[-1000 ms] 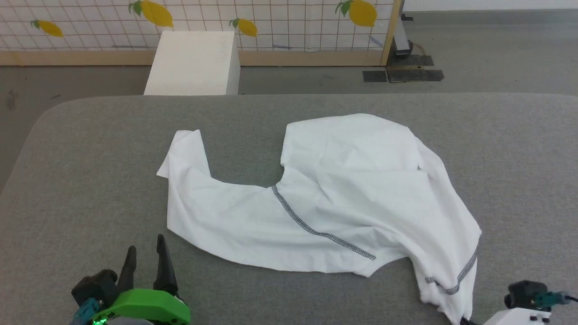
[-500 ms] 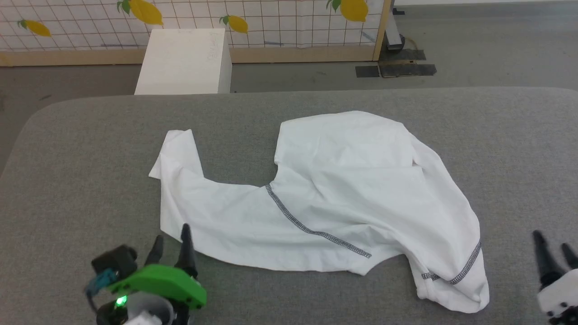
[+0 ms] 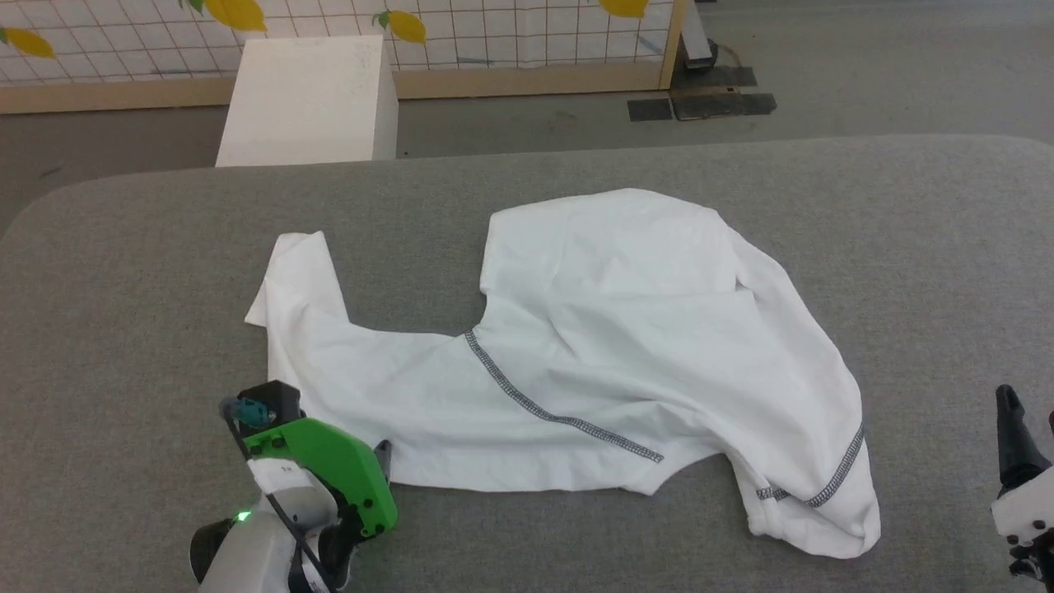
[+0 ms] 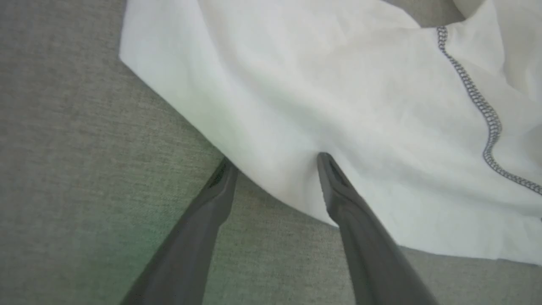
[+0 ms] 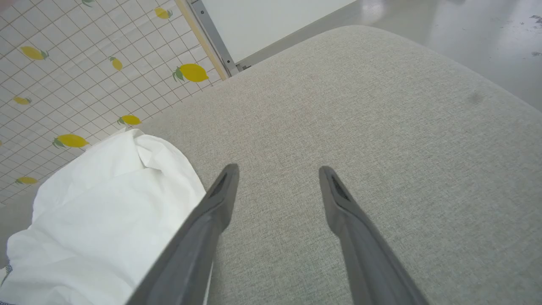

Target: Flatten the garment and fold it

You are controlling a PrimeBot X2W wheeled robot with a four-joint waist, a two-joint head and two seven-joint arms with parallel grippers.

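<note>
1. Straddling the near edge of the shirt (image 4: 338, 84), the left gripper (image 4: 275, 160) has jaws wide apart, gripping nothing.
2. The right gripper (image 5: 278, 169) has jaws spread too, over bare table (image 5: 381, 127) beside the shirt.
3. Shirt lies rumpled mid-table, sleeve out left.

Count: one white shirt (image 3: 609, 329), one white box (image 3: 305, 99), one grey padded table (image 3: 123, 272), one gridded screen (image 3: 510, 33). Grippers: two, the left gripper (image 4: 275, 163) and the right gripper (image 5: 277, 171), each with two dark fingers (image 4: 338, 190). The shirt shows two lines of zigzag stitching (image 3: 560, 418); the head view catches four lemon prints (image 3: 403, 26) on the screen.
</note>
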